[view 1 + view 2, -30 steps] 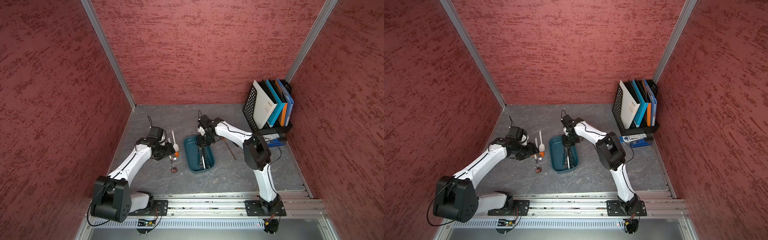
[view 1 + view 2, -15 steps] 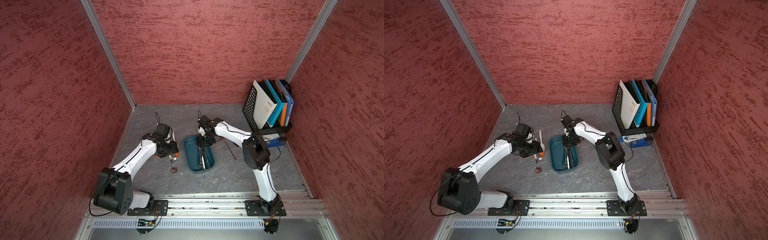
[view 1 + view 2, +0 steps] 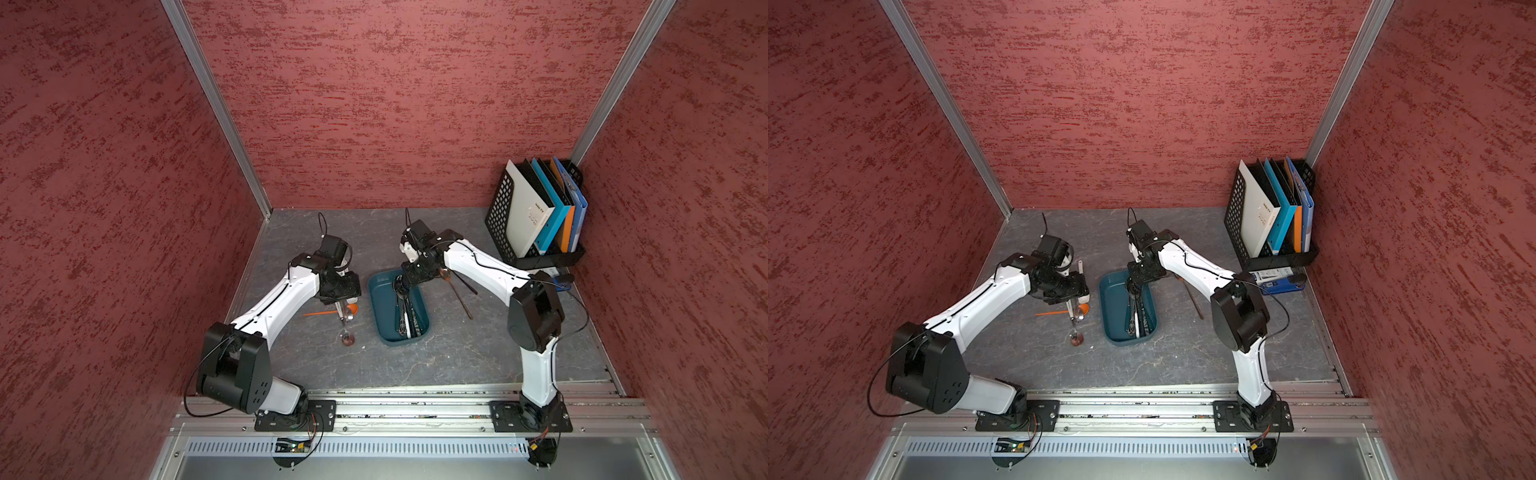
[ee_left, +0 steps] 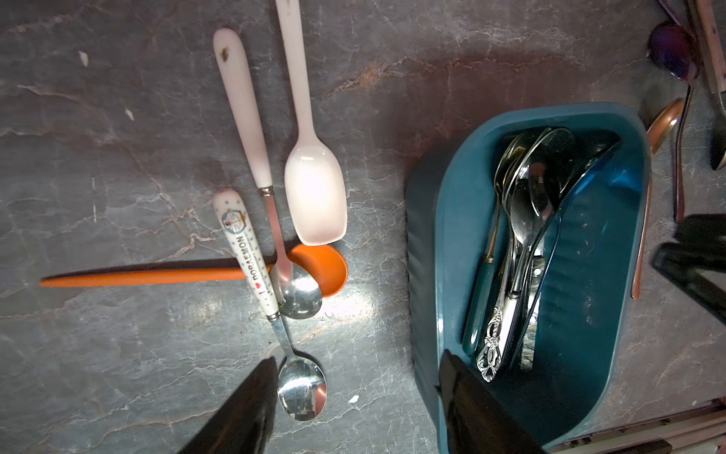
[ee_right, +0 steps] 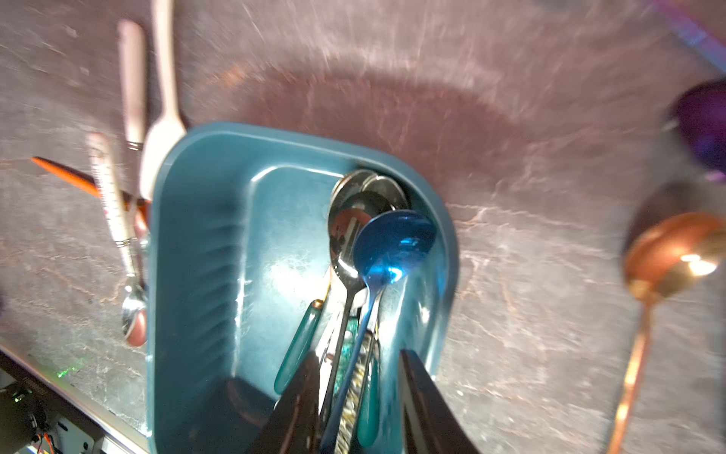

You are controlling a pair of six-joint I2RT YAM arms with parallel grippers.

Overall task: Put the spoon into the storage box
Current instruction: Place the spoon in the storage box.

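Right arm comes in with a bent elbow, wrist tipped down over the far end of the storage box [image 3: 380, 309]. Right gripper [image 5: 359, 405] has let go: the jaws sit apart on either side of the blue spoon [image 5: 393, 239], which lies in the box on top of the other cutlery [image 5: 345, 236]. Left arm stretches out diagonally, left gripper [image 4: 353, 408] spread wide and empty over the Doraemon spoon [image 4: 251, 251] beside the box.

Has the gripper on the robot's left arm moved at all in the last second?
Yes. The left gripper has moved toward the back wall and a little nearer the storage box, which stayed put.
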